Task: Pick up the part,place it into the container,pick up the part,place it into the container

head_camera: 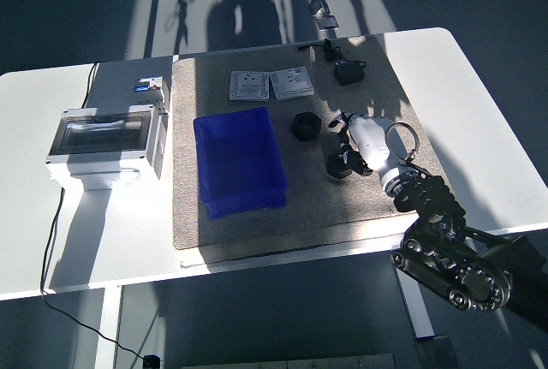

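Right hand at first part

Right hand (pixel 364 142) covers one black part (pixel 339 164); whether its fingers hold it, I cannot tell. Second part (pixel 306 126) lies beside the blue container (pixel 205 189). I judge a shallow grip risks a drop.

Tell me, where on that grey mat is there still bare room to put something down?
Bare mat runs along the near edge, in front of the blue bin, and in the far-right corner beyond the black adapter. It is crowded right of the bin: black ring, another black part and the right hand.
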Robot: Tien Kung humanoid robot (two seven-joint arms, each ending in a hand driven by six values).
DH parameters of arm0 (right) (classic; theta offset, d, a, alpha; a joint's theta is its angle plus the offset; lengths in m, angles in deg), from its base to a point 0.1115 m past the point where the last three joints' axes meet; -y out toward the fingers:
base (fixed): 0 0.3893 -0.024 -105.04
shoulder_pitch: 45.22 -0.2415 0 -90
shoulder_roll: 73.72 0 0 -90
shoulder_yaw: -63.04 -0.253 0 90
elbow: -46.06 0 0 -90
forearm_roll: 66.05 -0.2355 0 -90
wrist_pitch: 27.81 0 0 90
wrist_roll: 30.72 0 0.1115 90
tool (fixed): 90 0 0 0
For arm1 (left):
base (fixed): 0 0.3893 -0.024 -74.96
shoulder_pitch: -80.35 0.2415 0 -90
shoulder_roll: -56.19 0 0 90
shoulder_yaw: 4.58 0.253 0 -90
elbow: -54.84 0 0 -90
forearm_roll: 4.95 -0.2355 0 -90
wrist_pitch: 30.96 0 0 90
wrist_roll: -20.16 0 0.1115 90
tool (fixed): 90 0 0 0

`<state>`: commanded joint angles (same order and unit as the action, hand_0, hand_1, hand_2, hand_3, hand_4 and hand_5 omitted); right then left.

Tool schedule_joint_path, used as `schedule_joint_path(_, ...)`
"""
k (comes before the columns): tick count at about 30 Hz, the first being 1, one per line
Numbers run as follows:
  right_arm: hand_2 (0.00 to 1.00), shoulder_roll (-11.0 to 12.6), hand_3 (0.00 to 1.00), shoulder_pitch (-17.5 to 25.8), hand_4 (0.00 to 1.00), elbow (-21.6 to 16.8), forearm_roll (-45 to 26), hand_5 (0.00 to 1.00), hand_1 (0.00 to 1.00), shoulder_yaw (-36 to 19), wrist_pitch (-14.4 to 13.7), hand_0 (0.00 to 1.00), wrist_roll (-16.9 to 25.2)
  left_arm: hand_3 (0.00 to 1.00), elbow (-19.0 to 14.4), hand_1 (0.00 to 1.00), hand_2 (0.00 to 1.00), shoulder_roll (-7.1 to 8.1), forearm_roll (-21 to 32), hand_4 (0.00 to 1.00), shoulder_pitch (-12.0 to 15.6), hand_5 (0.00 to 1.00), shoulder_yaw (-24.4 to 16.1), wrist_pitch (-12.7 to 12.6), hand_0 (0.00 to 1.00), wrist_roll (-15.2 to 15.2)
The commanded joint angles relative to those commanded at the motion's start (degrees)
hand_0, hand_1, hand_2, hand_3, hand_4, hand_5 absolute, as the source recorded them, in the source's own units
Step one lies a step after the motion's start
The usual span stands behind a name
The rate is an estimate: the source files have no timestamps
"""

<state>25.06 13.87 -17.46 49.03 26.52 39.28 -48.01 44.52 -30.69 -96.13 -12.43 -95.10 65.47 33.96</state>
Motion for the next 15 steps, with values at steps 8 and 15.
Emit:
schedule_joint_path(8,0.676,0.8,0.675,-0.2,0.589,-6.0,2.3,0.121,0.465,-0.1,8.1,0.686,-7.1,0.681,0.0,0.74,0.767,0.03,-0.1,0.998,0.0,0.998,-0.1,0.0,0.724,0.0)
schedule_joint_path(15,0.931,0.9,0.942,-0.6,0.967,-5.6,2.7,0.402,0.922,1.4,13.2,0.899,-10.3,0.68,0.0,0.739,0.765,0.02,-0.2,0.998,0.0,0.998,-0.2,0.0,0.723,0.0)
